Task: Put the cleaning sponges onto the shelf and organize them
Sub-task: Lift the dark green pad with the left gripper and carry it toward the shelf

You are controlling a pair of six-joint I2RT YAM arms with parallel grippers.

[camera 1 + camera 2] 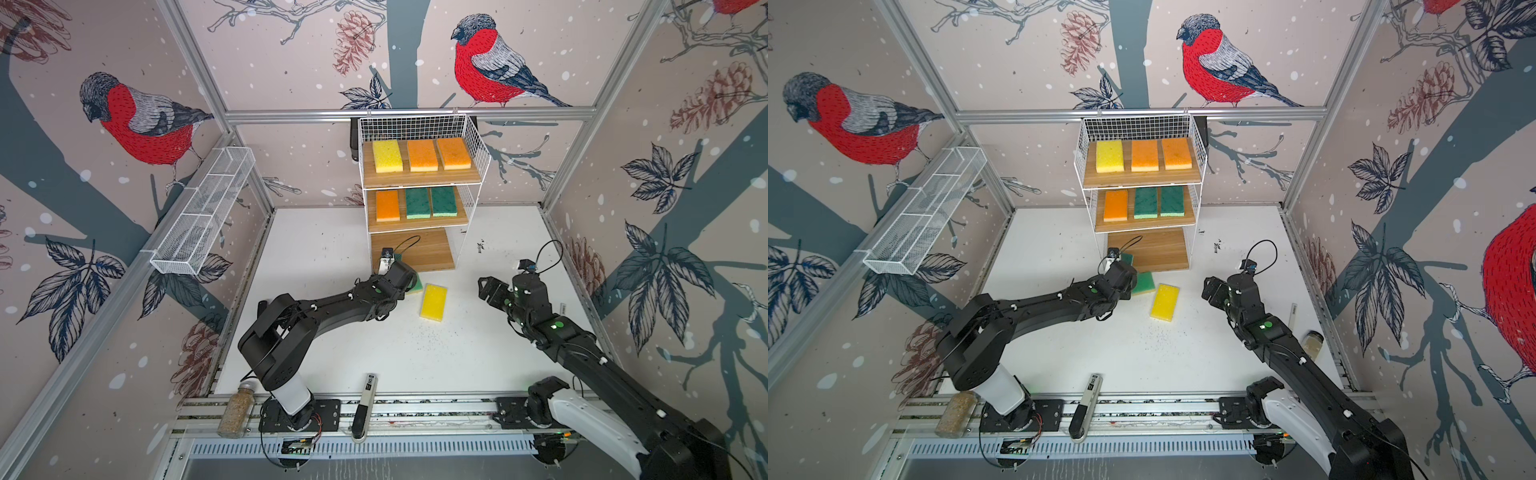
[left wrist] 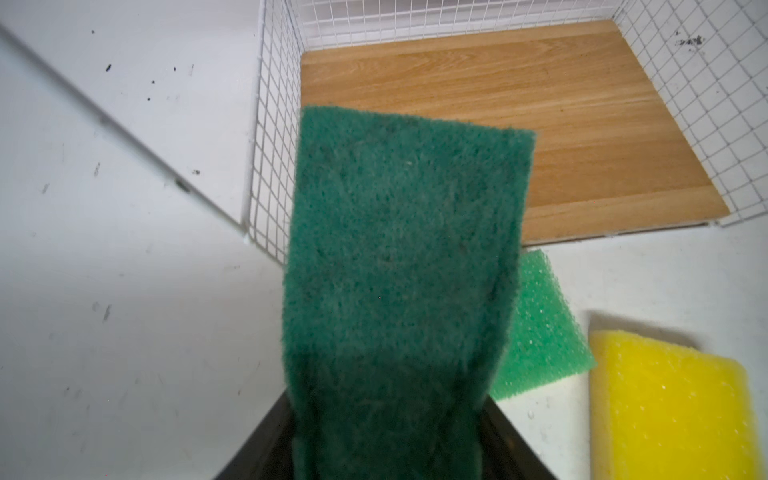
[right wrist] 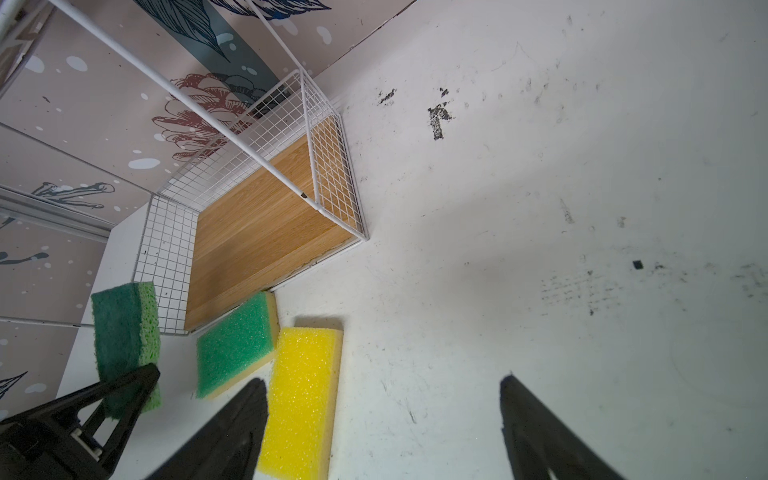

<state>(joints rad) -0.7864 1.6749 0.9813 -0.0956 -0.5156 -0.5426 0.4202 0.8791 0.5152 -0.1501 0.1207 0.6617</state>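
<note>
The left jaws are closed across the width of a dark green sponge (image 2: 407,249), gripping its near end so that the long axis runs straight out ahead of them toward the shelf (image 1: 473,158). Everything turns on how that far short edge lies against the bottom board (image 2: 540,124). It hangs over the board's front left corner, and in the left wrist view the sponge's left edge overlaps the white wire side panel (image 2: 270,145). The board itself is bare. Judging from this, the sponge needs to travel forward and a little toward the board's middle to clear the wire before it is laid flat. The two upper boards each carry three sponges in a row, long axes pointing front to back, so the same heading would suit here. On the table (image 1: 415,357), just off the board's front edge, lie a light green sponge (image 3: 237,340) and, touching or nearly touching it, a yellow sponge (image 1: 433,302). The right jaws stand wide and empty over the table just beside the yellow one, so that arm looks the nearer for it.
</note>
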